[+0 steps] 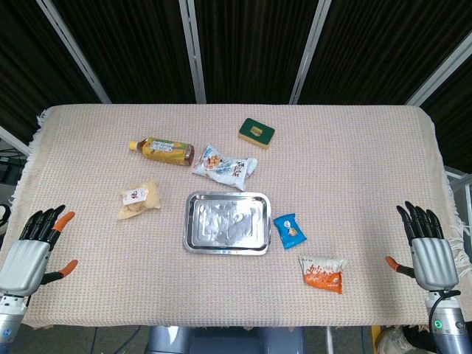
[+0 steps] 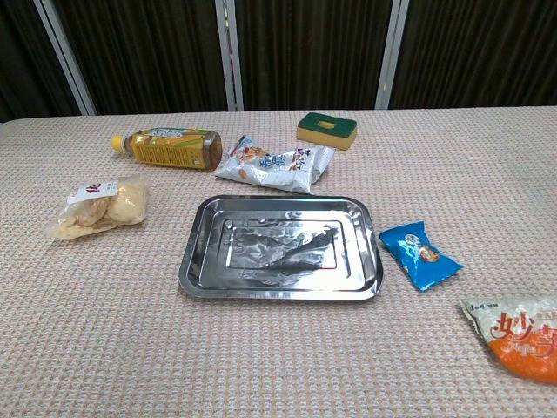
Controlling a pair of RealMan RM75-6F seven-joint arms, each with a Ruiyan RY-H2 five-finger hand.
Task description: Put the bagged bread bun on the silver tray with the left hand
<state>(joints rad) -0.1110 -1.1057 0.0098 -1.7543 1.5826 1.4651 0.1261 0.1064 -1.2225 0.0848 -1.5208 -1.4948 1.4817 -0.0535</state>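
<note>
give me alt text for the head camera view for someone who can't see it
An empty silver tray sits mid-table on a beige cloth, with the bagged bread bun to its left, untouched. The left robot hand and right robot hand rest open at the near corners. Also lying around: a bottle, white snack bag, green sponge, blue packet, orange packet.

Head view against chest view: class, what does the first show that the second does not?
Only the head view shows the left hand and right hand, open with fingers apart, at the table's near corners. The chest view shows nothing extra, only closer packaging detail. Both show the empty silver metal tray and the clear bagged bread bun to its left.
</note>
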